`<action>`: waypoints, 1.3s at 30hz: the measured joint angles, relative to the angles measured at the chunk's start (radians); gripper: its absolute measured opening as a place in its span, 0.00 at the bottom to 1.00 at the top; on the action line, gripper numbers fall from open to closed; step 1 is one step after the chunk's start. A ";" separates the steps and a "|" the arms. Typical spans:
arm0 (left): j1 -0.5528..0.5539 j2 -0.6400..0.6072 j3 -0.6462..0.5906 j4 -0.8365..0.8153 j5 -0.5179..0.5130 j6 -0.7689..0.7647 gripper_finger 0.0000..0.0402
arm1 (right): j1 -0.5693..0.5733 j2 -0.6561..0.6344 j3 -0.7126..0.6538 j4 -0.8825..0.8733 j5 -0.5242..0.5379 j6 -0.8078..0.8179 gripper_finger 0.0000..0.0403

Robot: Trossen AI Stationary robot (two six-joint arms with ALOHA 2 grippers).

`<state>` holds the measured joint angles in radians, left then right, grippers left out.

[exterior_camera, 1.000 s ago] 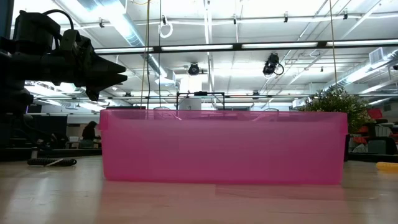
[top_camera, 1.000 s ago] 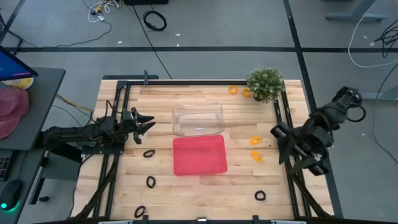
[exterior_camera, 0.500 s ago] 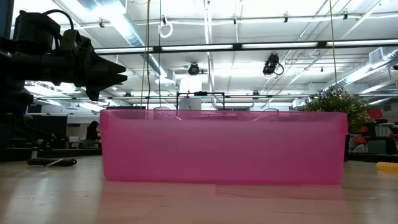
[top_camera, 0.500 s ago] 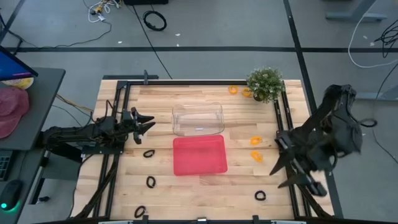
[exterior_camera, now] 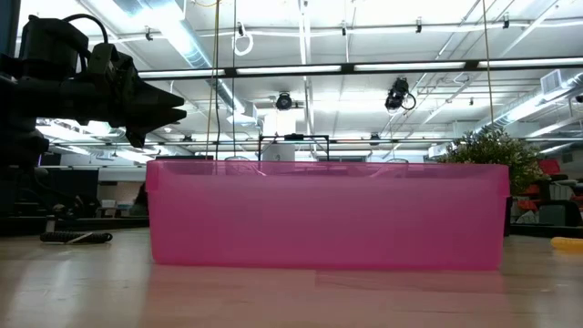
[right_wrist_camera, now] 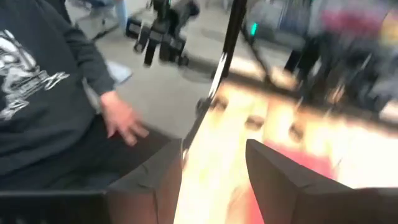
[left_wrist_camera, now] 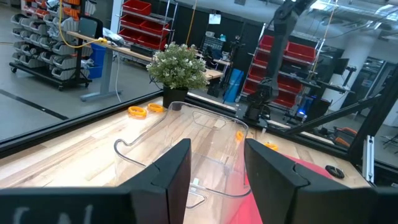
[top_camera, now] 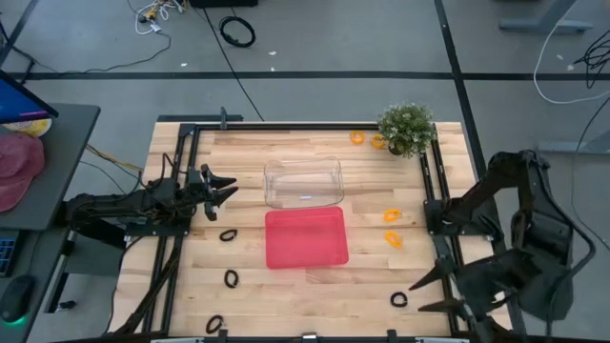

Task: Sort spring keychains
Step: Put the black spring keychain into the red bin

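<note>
Left gripper (top_camera: 229, 187) hung open and empty over the table's (top_camera: 191, 286) pale wood planks, left of the clear plastic bin (top_camera: 303, 183). Right gripper (top_camera: 429, 293) sat open and empty near the front-right edge. Coiled black spring keychains (top_camera: 227, 235) lay left of the glossy red tray (top_camera: 305, 238), orange spring keychains (top_camera: 392, 215) right (two more by the plant (top_camera: 406, 128)). Only the right wrist view showed a person's hand (right_wrist_camera: 124, 121).

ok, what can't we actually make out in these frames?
- Low view: the red tray fills the picture and hides the clear tray and most keychains behind it.
- Right wrist view: motion blur; the keychains are only smudges, colour unreadable.
- High view: the black keychain at the near edge is too small for its coils to be counted.
- High view: the potted plant partly covers an orange keychain.
</note>
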<state>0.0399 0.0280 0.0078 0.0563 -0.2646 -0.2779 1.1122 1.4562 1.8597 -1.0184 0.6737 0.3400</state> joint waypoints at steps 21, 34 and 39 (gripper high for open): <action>0.000 0.000 0.000 0.000 0.000 0.000 0.38 | -0.088 0.160 -0.054 -0.292 -0.403 0.688 0.45; 0.000 0.000 0.000 0.000 0.000 0.000 0.38 | -0.091 0.167 -0.376 -0.196 -0.664 0.855 0.45; 0.000 0.000 0.000 0.001 0.000 0.000 0.38 | -0.092 0.167 -0.510 -0.015 -0.667 0.799 0.45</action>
<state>0.0399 0.0277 0.0080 0.0576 -0.2651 -0.2779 1.0206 1.6230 1.3500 -1.0339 0.0067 1.1393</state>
